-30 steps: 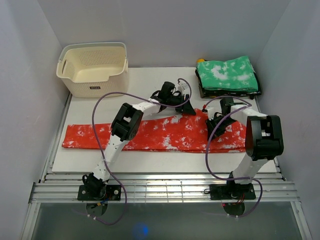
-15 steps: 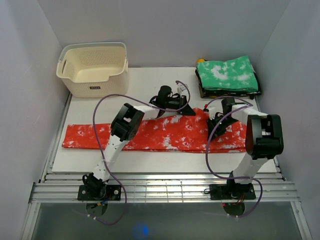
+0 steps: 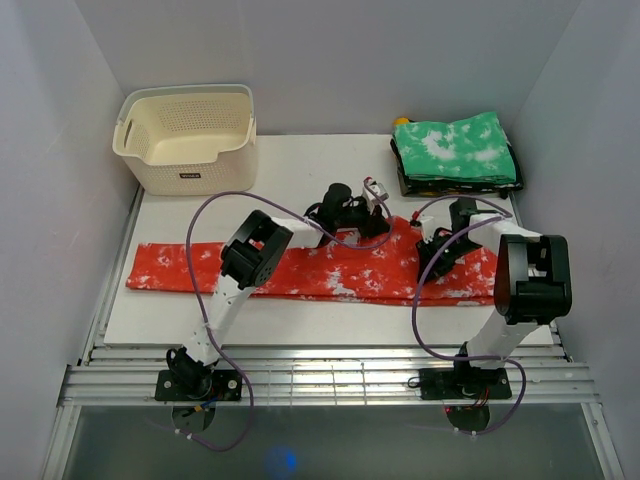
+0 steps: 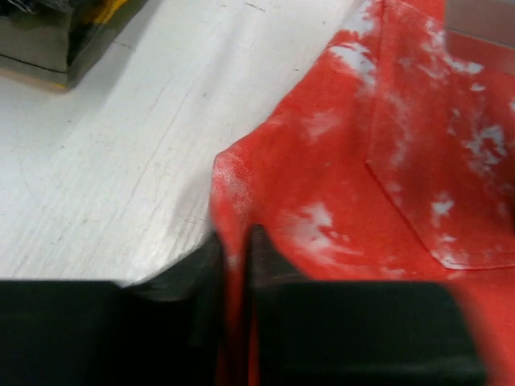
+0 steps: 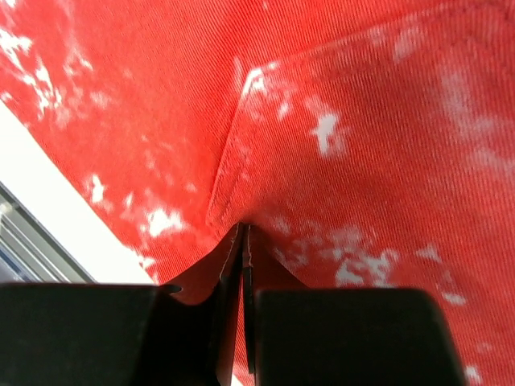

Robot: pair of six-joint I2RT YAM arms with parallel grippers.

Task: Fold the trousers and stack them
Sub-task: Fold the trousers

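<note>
The trousers (image 3: 300, 270), red-orange with white blotches, lie stretched left to right across the white table (image 3: 290, 175). My left gripper (image 3: 383, 222) sits at their far edge near the middle-right. It is shut on a pinched ridge of red cloth (image 4: 233, 241), which runs up between the two black fingers. My right gripper (image 3: 432, 255) rests on the waist end of the trousers (image 5: 338, 121). Its jaws are pressed together with nothing between them, their tips on the flat red cloth beside a pocket seam.
A cream plastic basket (image 3: 188, 135) stands at the back left. A folded pile topped by green cloth with white blotches (image 3: 455, 150) sits at the back right. A dark object with a yellow part (image 4: 64, 32) lies on the table beyond the trousers' edge.
The left gripper swung right and down onto the far edge of the trousers and closed on the cloth. The cloth near the waist has shifted slightly right. The right gripper stayed shut and barely moved.
</note>
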